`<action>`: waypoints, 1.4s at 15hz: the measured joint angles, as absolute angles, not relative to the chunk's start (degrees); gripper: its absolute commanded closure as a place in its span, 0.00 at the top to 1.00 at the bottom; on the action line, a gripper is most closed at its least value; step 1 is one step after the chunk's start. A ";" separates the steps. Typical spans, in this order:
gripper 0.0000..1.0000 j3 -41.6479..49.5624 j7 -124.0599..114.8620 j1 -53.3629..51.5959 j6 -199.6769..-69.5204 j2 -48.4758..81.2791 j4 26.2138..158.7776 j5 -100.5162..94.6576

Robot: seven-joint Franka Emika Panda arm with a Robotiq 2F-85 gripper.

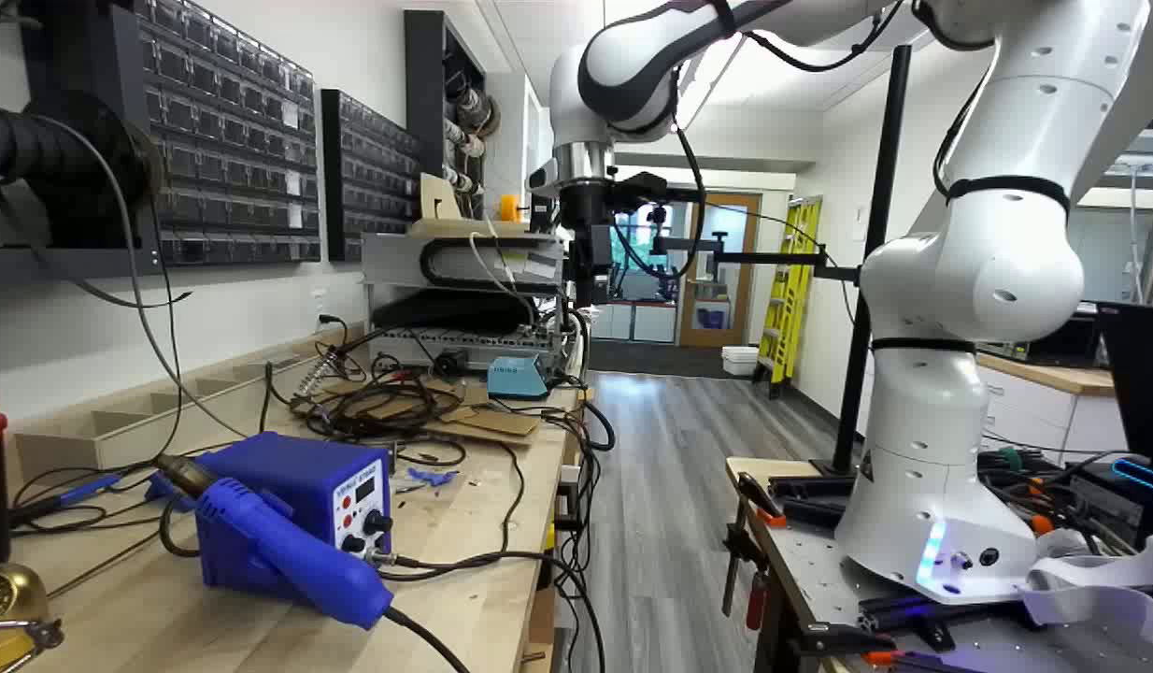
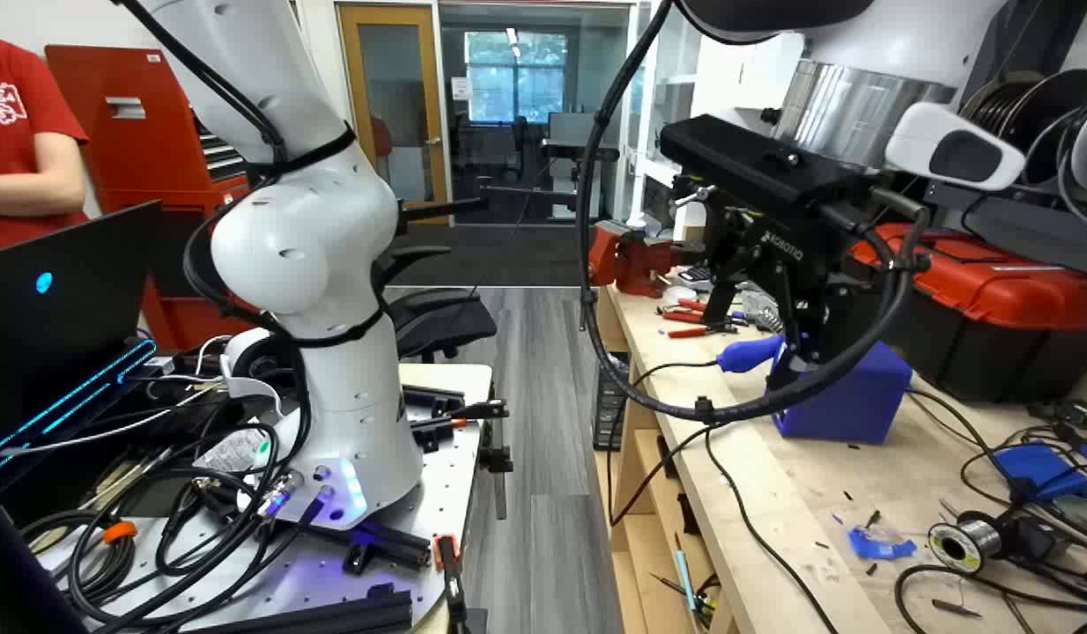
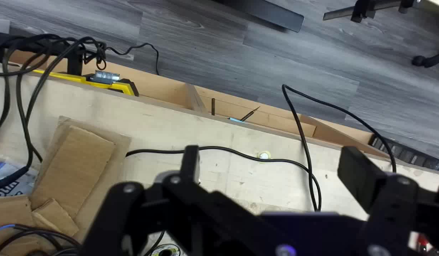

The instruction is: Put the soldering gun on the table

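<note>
The soldering gun is a thick blue hot-air gun with a dark nozzle. In an exterior view, the soldering gun (image 2: 683,572) rests at the side of the blue station. In the wrist view, the soldering gun (image 3: 236,120) does not show clearly. It also shows in the remaining exterior view. The light-wood table (image 1: 455,598) also shows in the other views (image 2: 772,493) (image 3: 219,131). My gripper (image 3: 276,167) is open and empty above the table. It shows in both exterior views (image 1: 588,285) (image 2: 751,339).
A boxy blue station (image 1: 306,486) with the soldering gun (image 1: 287,551) stands on the table. A blue-handled pen tool (image 1: 91,491) lies near the wall. Black cords (image 3: 308,156) hang over the edge. Cardboard (image 3: 77,156) and a solder spool (image 2: 962,541) lie on the table.
</note>
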State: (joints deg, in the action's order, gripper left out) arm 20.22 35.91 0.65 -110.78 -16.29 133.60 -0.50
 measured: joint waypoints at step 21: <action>1.00 17.70 34.44 2.21 -112.02 -15.88 133.69 -0.76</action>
